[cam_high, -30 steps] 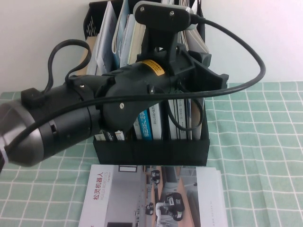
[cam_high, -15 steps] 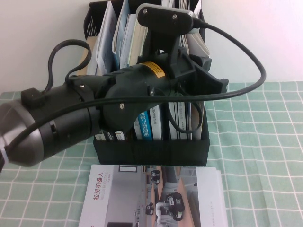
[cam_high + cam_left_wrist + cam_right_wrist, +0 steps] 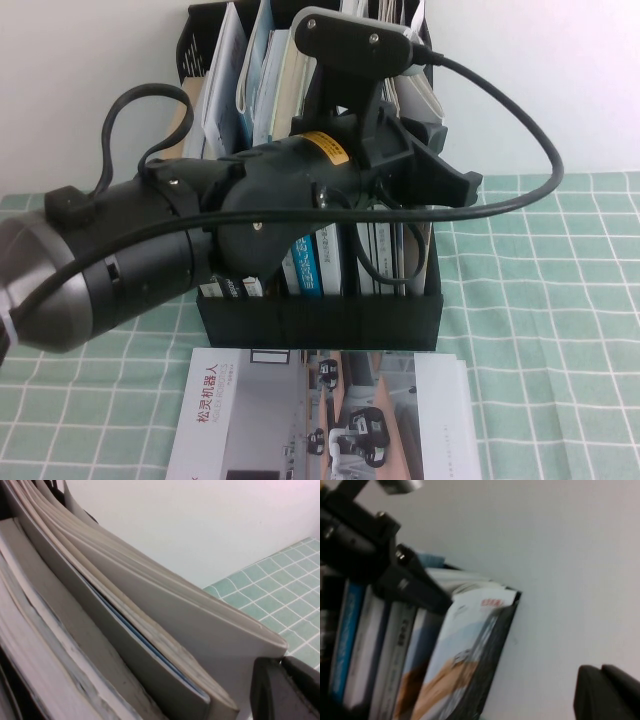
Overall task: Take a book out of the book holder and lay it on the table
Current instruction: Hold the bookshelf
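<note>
Left gripper point(image 3: 281, 682) is what you should look at first: its arm reaches in from the worktop's left side and ends in front of the right-hand slot of the book holder point(image 3: 320, 320), outside the upright pages. You cannot tell from these views whether it is apart, together or pinching a cover, since the leaves crowd right up against it.

Your right gripper point(image 3: 602, 692) is closed with nothing in it. It hangs off to the holder's right side in front of the pale wall, outside the high view.

You will find the book point(image 3: 470, 645) in the holder's end slot on the right, standing on edge and leaning a little, its white cover with the red title facing outward. The left gripper's dark tip sits just beside that cover's upper edge. Blue-spined volumes stand in the slots further left.

You can see the holder standing at the far edge of the worktop point(image 3: 540, 300), about mid-width. A booklet point(image 3: 320, 420) with a red title and a grey robot photo lies flat at the near edge, just in front of the holder's low front wall.
</note>
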Tool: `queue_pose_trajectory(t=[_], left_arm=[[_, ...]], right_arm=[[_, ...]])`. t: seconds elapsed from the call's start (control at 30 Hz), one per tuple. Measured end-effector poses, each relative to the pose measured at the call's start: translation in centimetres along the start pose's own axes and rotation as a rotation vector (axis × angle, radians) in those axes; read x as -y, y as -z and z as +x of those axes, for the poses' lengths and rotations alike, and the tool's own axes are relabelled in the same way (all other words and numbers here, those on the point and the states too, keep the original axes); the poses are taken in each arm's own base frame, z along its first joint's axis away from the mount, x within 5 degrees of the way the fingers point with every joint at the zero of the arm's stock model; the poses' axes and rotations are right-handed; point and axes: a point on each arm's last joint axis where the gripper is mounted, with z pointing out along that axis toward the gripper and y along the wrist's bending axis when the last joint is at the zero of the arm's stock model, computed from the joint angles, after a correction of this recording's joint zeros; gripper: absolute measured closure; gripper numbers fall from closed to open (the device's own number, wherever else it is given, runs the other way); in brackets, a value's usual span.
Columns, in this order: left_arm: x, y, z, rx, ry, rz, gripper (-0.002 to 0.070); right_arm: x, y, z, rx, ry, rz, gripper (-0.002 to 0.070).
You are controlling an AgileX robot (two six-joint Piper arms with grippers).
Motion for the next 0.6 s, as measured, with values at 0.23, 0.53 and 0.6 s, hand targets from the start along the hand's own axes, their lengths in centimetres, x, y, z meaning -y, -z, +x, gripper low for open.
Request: queue_pose_trajectory(t=[0.23, 0.53, 0.6], left_arm=[[0.0, -0.1, 0.1, -0.002, -0.012, 0.0, 0.0678], [0.0, -0.2, 0.4, -0.031, -0.012, 0.003, 0.0678], [0.0, -0.2, 0.6, -0.043, -0.014, 0.006, 0.0678]], right_arm=[[-1.7, -3.0, 3.2, -0.149, -0.044, -0.222, 0.0656], [-3.1, -8.1, 7.3, -0.059, -0.405, -0.331, 0.0267], [-3.3, -9.2, 8.8, -0.064, -0.409, -0.333, 0.0207]])
